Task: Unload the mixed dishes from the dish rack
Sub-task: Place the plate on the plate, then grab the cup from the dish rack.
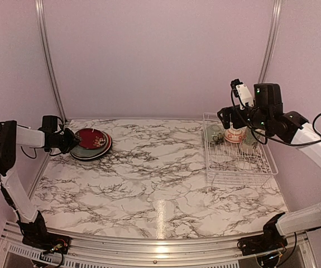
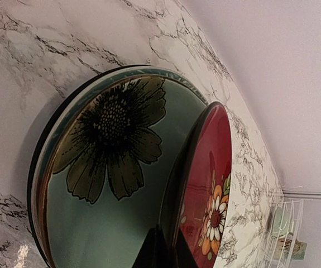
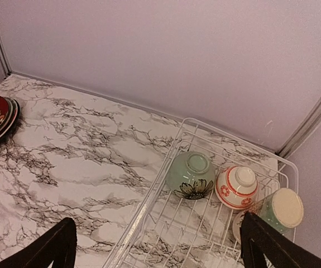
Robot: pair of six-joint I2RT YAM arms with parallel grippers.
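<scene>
My left gripper [image 1: 66, 139] is shut on the near rim of a dark red patterned plate [image 1: 92, 138], holding it tilted over a pale green flower plate [image 2: 110, 167]. That plate lies on a black-rimmed plate [image 2: 33, 184] at the table's back left. In the left wrist view the fingers [image 2: 156, 252] pinch the red plate [image 2: 207, 184]. My right gripper [image 1: 231, 118] is open wide above the white wire dish rack [image 1: 244, 167]. The rack [image 3: 166, 167] holds an upturned pale green bowl [image 3: 189, 174], an upturned red-and-white bowl [image 3: 236, 187] and a cream mug with a greenish base [image 3: 280, 209].
The rack stands at the back right near the right wall [image 1: 311, 84]. The plate stack sits close to the left wall and the metal frame post [image 1: 51, 72]. Marble tabletop [image 1: 154, 178] lies between stack and rack.
</scene>
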